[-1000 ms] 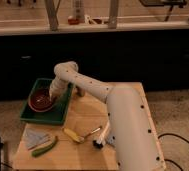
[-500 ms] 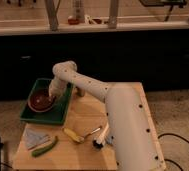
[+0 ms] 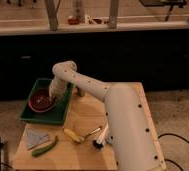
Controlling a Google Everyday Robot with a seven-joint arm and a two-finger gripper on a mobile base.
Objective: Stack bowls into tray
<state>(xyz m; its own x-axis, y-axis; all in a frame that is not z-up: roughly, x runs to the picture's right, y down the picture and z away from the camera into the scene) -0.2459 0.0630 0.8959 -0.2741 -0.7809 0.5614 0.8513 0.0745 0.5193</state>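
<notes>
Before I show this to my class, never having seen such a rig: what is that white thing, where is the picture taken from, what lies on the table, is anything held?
The white jointed shape is a robot arm. The one picture looks down along it at a wooden table. Its gripper reaches into the green tray, just over the reddish bowl lying there; whether it holds the bowl, I cannot tell. Nearer lie a grey cloth, a green pod-like thing and a yellow item.
</notes>
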